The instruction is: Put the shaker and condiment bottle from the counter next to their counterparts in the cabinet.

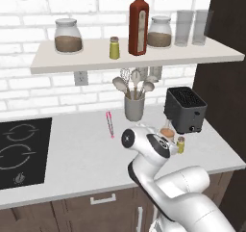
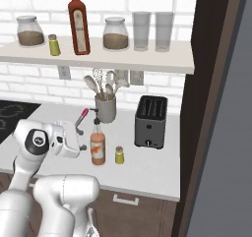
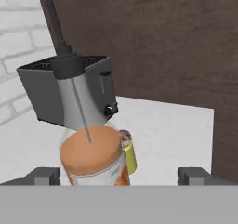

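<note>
Condiment bottle (image 2: 98,149) stands on counter (image 2: 147,167), shaker (image 2: 119,155) just beside. Gripper (image 3: 119,175) fingers apart, short of bottle body. Looks rigid, smooth, bottom-heavy w/ thin spout; best gripped mid-body at label, not neck.

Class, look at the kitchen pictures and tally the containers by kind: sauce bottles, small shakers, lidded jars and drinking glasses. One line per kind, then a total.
Sauce bottles: 2, the condiment bottle on the counter, the red bottle on the shelf.
Shakers: 2, the shaker on the counter, its twin on the shelf.
Lidded jars: 2.
Glasses: 2.
Total: 8.
</note>
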Tool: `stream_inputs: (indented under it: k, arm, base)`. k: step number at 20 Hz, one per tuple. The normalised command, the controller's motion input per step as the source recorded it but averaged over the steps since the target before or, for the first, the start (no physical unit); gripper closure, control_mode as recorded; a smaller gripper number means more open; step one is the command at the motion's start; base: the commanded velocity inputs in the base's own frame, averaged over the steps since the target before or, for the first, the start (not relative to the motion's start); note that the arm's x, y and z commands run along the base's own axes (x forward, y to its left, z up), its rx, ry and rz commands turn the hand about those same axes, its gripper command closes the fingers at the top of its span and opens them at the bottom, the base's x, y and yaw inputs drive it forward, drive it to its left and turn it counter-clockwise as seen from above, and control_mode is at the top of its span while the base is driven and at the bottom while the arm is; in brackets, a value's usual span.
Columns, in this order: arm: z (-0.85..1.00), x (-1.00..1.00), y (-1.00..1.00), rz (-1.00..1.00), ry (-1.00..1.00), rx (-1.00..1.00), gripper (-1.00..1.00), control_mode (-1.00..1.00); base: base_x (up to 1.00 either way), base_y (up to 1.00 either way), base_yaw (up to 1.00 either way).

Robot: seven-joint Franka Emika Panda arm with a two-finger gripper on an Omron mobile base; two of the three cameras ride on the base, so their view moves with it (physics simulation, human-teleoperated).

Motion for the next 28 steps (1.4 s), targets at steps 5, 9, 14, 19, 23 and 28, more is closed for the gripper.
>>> stream_inputs:
  k: [5,9,14,19,23,28]
  arm:
    - [0.0,0.0,-0.12,0.0,0.0,0.0,-1.0,-1.0]
    - [0.0,0.0,-0.15,0.0,0.0,0.0,-1.0,-1.0]
    - [0.0,0.0,-0.09,0.0,0.0,0.0,-1.0,-1.0]
    - [0.0,0.02,-0.05,0.02,0.0,0.0,-1.0,-1.0]
    - [0.0,0.07,-0.01,0.03,0.0,0.0,-1.0,-1.0]
    - [0.0,0.08,-0.02,0.03,0.0,0.0,-1.0,-1.0]
  base:
    - [0.0,0.0,0.0]
    - [0.0,0.0,0.0]
    - [0.0,0.0,0.0]
    - [0.0,0.0,0.0]
    - [0.0,0.0,0.0]
    - [0.0,0.0,0.0]
